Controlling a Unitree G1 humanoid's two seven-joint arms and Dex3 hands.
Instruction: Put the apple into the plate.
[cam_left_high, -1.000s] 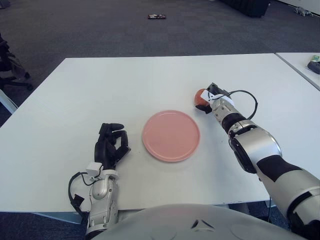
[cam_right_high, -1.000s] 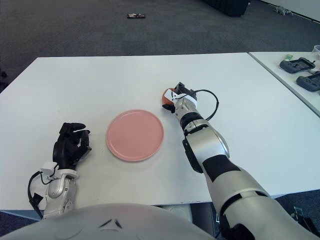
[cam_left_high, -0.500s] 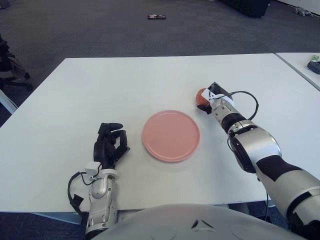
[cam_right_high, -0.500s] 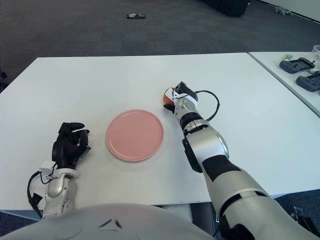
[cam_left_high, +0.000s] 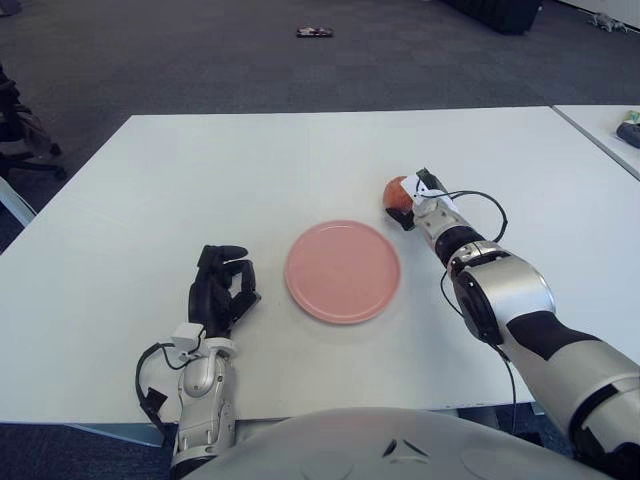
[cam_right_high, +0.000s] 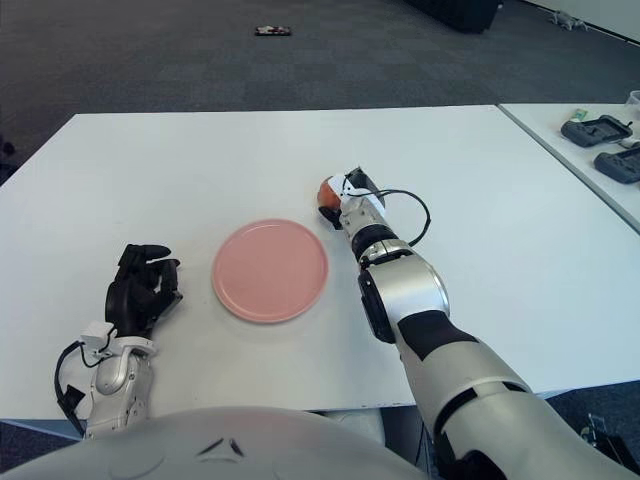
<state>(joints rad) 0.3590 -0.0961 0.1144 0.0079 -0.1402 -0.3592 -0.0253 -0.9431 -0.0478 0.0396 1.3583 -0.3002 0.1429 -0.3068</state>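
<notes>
A red apple (cam_left_high: 398, 190) sits on the white table to the right of the pink plate (cam_left_high: 342, 271). My right hand (cam_left_high: 408, 200) is wrapped around the apple, fingers curled on it, with most of the fruit hidden behind the hand. It also shows in the right eye view (cam_right_high: 335, 198). The plate is flat and holds nothing. My left hand (cam_left_high: 218, 290) rests on the table to the left of the plate, fingers curled and holding nothing.
The white table (cam_left_high: 220, 170) reaches to a near edge close to my body. A second table (cam_right_high: 590, 140) stands at the right with dark controllers on it. A small dark object (cam_left_high: 314, 32) lies on the carpet far behind.
My right hand with the apple has shifted slightly left, toward the plate. The left hand has barely moved.
</notes>
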